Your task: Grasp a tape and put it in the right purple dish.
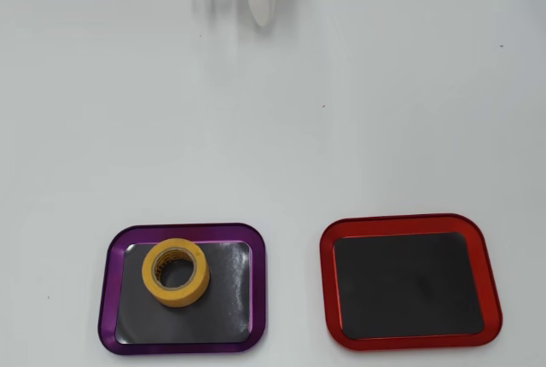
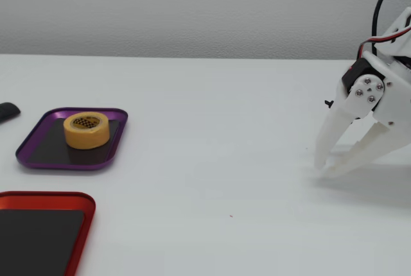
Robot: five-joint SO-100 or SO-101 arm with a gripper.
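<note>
The tape [image 1: 176, 272] is seen lying in the purple dish [image 1: 105, 286]; the empty hand [image 2: 323, 170], fingertips nearly closed, should simply be kept clear.

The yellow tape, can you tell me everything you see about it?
The tape is a small yellow roll with a cardboard-coloured core. It lies flat, hole facing up, on the black inside of the purple dish, toward the upper left corner in the overhead view. Nothing else touches it; the end effector is far away.
</note>
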